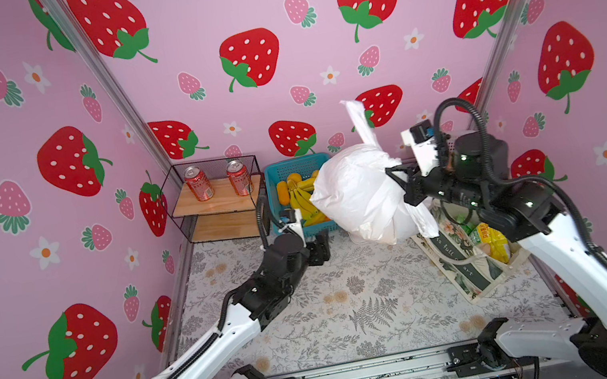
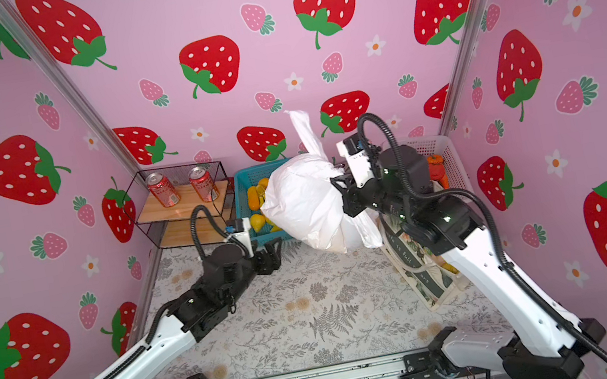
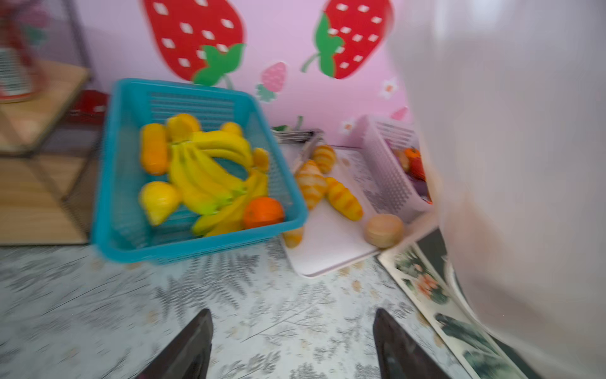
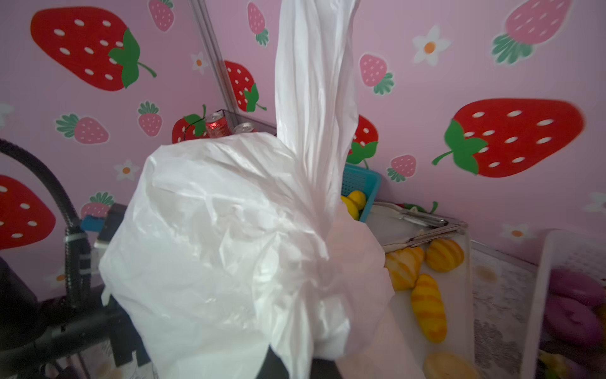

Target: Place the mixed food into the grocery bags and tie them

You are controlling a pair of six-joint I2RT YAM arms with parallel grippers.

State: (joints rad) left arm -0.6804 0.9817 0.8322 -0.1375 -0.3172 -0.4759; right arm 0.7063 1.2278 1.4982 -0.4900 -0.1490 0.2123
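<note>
While the right jaws sit clamped on the gathered neck of the white plastic bag (image 1: pixel 358 197), the bag hangs bulging clear of the worktop (image 1: pixel 356 307), in front of the blue basket (image 1: pixel 289 168); one handle (image 1: pixel 359 121) sticks straight up; contents hidden; left jaws spread wide, holding nothing, high over the worktop just left of the bag; canvas tote (image 1: pixel 459 268) lies on the worktop under the right arm, yellow and green snack packets (image 1: pixel 492 239) showing in its mouth; striped rolls (image 3: pixel 311 183) on a white board (image 3: pixel 328 249) beside the basket, probably bread, wrist view blurred.
</note>
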